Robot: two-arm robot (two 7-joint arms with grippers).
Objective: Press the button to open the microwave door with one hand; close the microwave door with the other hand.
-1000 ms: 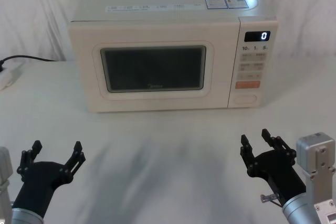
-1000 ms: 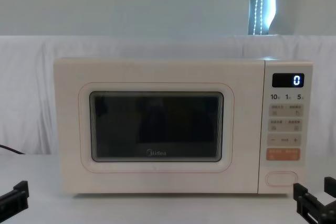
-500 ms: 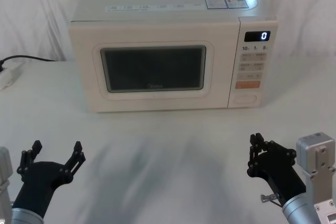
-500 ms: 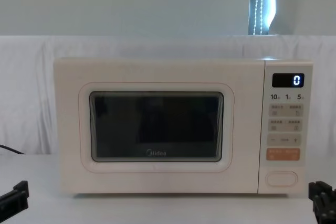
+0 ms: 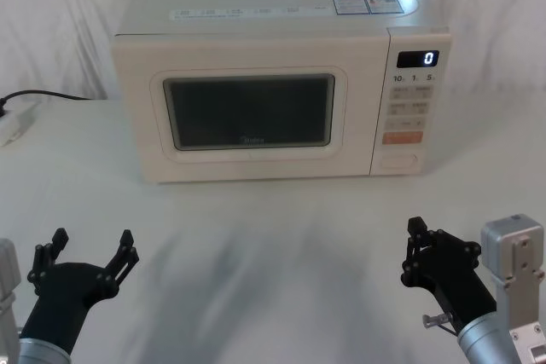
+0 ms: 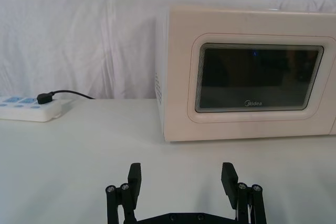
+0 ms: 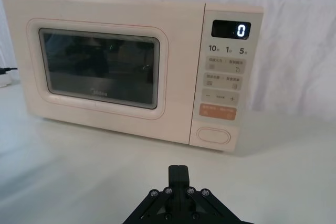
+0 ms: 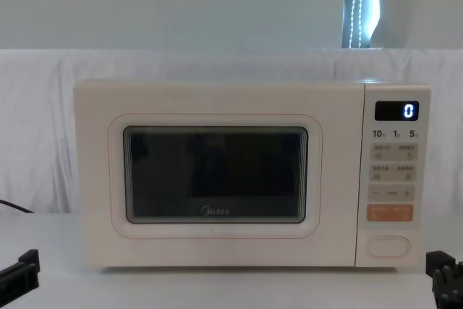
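The button (image 7: 213,135) sits at the foot of the control panel, under the orange key (image 7: 218,112); the door (image 5: 249,111) is shut. The right gripper (image 5: 415,249), fingers closed and empty, should push it squarely. The left gripper (image 5: 92,247) waits spread, empty. Readable: "Midea", "0", "10 1 5".

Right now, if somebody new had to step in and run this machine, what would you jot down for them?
Right gripper: jaws shut, low over the table, in front of the control panel.
Left gripper: jaws open, parked low at the left.
Microwave door: closed.
Button: at the bottom of the panel, untouched.
Done: nothing yet.
Left: press the button with one gripper, then push the door closed with the other.
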